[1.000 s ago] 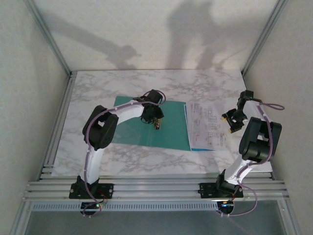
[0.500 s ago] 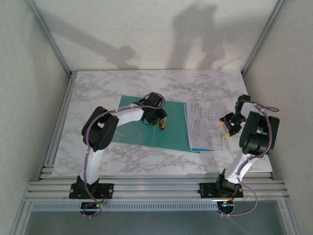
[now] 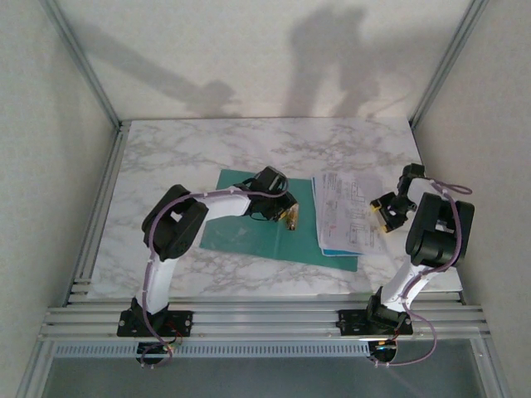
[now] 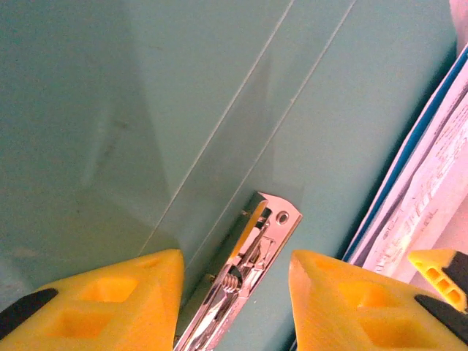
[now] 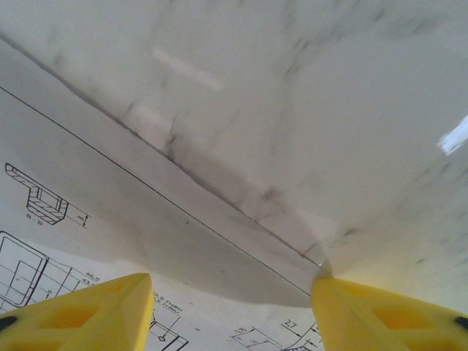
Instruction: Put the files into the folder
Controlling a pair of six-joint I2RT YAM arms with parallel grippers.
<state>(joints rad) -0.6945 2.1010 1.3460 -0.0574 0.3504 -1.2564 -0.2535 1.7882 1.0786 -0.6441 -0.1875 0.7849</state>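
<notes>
Left wrist: our left gripper (image 4: 232, 256) gapes around a chrome clip (image 4: 267, 223) on teal folder (image 4: 146, 110). And right gripper (image 5: 230, 281) gapes over printed files (image 5: 73, 219).

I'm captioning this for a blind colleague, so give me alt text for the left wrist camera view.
A shiny chrome spring clip sits on the flat teal-green card folder, between the left gripper's open yellow fingers. At the right lie white printed paper sheets with a blue edge strip.

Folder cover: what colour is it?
The folder is plain teal-green, shown best in the left wrist view.
</notes>
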